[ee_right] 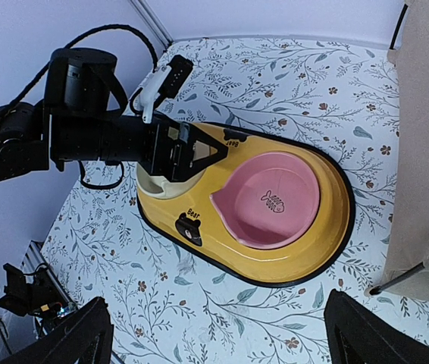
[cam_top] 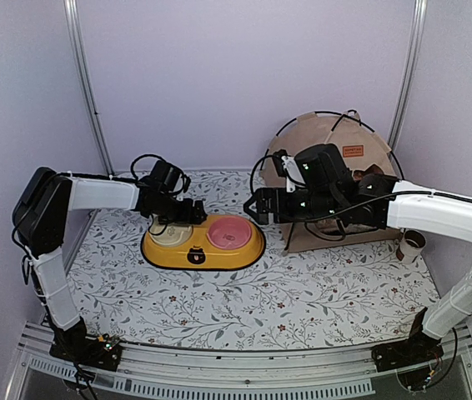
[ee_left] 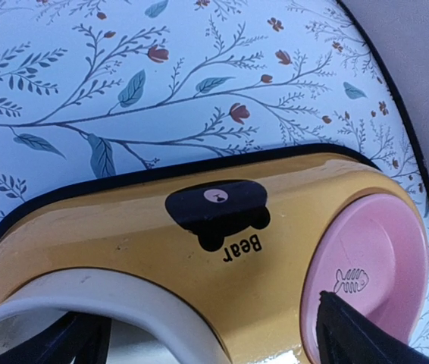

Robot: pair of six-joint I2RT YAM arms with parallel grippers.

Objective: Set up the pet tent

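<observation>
The pet tent (cam_top: 323,140) sits in the far right corner of the bench (cam_top: 261,312), its back near the rear wall and 2 thin black poles crossing over its top. The right arm crosses in front of it and hides its lower part. The right claw (cam_top: 256,206) hangs spread wide with nothing between its fingers, just off the tent's left edge and beside the right end of a yellow feeder (cam_top: 219,257).

The feeder lies left of center, with a pink bowl (cam_top: 229,233) and a cream bowl (cam_top: 168,236). The left claw (cam_top: 193,213) is over the cream bowl, fingers spread apart, pinching nothing.

A cardboard tube (cam_top: 411,244) stands near the right edge. From the feeder's near rim to the bench's near edge runs open floral cloth. Only a narrow strip separates feeder and tent.
</observation>
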